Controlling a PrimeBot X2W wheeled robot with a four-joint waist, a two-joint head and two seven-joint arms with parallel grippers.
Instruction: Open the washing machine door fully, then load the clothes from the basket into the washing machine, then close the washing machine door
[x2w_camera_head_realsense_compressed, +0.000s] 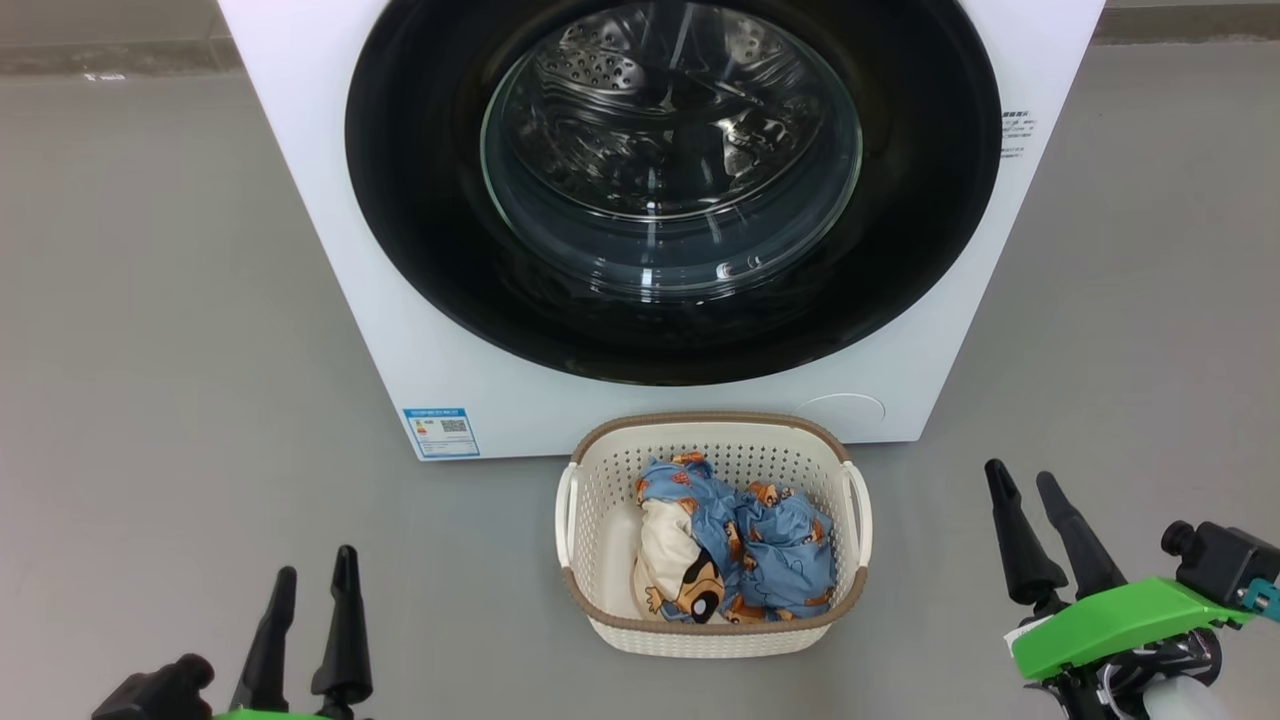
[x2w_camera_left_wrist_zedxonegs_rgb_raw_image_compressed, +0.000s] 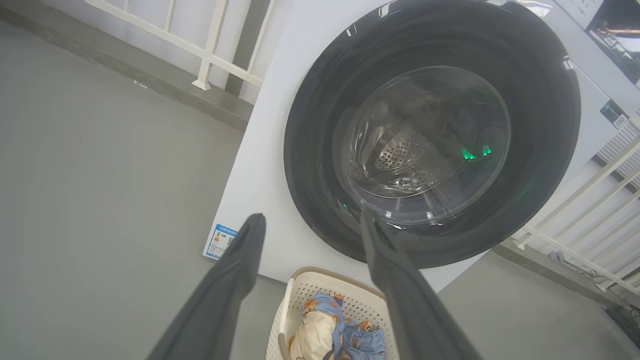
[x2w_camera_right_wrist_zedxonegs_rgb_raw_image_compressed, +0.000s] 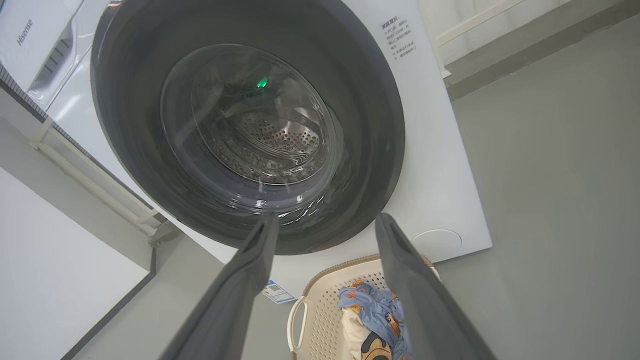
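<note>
The white washing machine (x2w_camera_head_realsense_compressed: 330, 230) stands ahead with its round black-rimmed glass door (x2w_camera_head_realsense_compressed: 420, 200) shut against the front. Just before it on the floor sits the cream basket (x2w_camera_head_realsense_compressed: 600, 500), holding the clothes (x2w_camera_head_realsense_compressed: 760, 550): light blue bear-print pieces and a cream piece with a cartoon figure. My left gripper (x2w_camera_head_realsense_compressed: 315, 565) is low at the left, open and empty, well left of the basket. At the lower right my right gripper (x2w_camera_head_realsense_compressed: 1022, 478) also stands open and empty, right of the basket. The wrist views show the door (x2w_camera_left_wrist_zedxonegs_rgb_raw_image_compressed: 310, 125) (x2w_camera_right_wrist_zedxonegs_rgb_raw_image_compressed: 375, 125) and the basket (x2w_camera_left_wrist_zedxonegs_rgb_raw_image_compressed: 350, 295) (x2w_camera_right_wrist_zedxonegs_rgb_raw_image_compressed: 320, 305) beyond the spread fingers.
Grey floor (x2w_camera_head_realsense_compressed: 150, 300) lies on both sides of the machine. A blue label (x2w_camera_head_realsense_compressed: 441, 432) sits low on the machine's front. White railings (x2w_camera_left_wrist_zedxonegs_rgb_raw_image_compressed: 210, 50) stand behind the machine, and another white appliance (x2w_camera_right_wrist_zedxonegs_rgb_raw_image_compressed: 35, 45) is beside it.
</note>
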